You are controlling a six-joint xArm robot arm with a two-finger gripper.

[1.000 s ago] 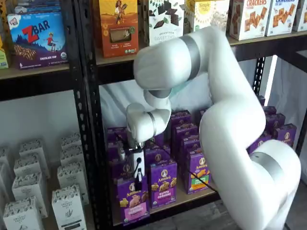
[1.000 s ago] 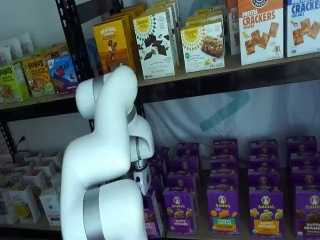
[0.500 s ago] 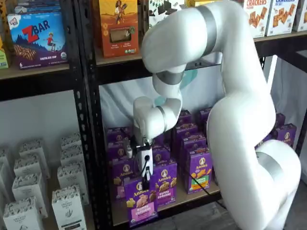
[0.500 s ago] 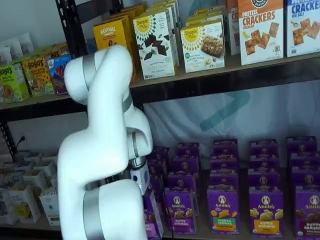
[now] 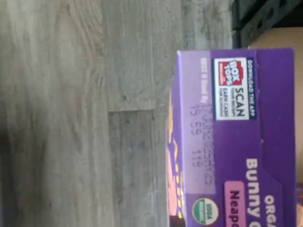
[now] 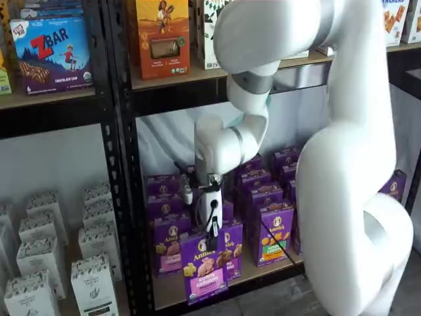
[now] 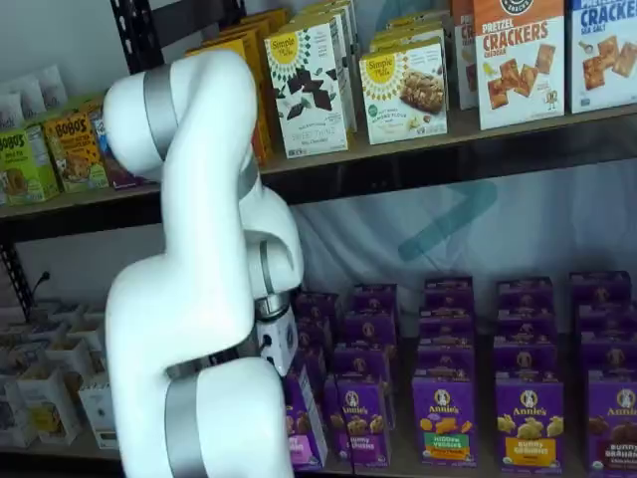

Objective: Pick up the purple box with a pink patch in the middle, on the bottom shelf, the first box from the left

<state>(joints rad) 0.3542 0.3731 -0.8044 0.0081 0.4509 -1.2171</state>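
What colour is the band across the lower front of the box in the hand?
Pink, on the upright purple cardboard snack box; clearest in a shelf view.

Purple box (image 5: 236, 137) top, wrist view: "BOX TOPS", "SCAN", "DOWNLOAD THE APP", "Bunny", USDA seal; front in a shelf view (image 6: 204, 266): "Annie's"
Blue box (image 6: 51, 52), upper shelf, left: "ZBAR", "CHOCOLATE CHIP"
Cracker box (image 7: 518, 62), upper shelf, right: "PRETZEL CRACKERS"
Yellow box (image 7: 227, 85): "REVIVAL"
Green box (image 7: 25, 164), far left: "BOBO'S"

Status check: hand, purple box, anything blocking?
Hand shut on the purple box. Box out past the bottom shelf edge. Nothing blocking.
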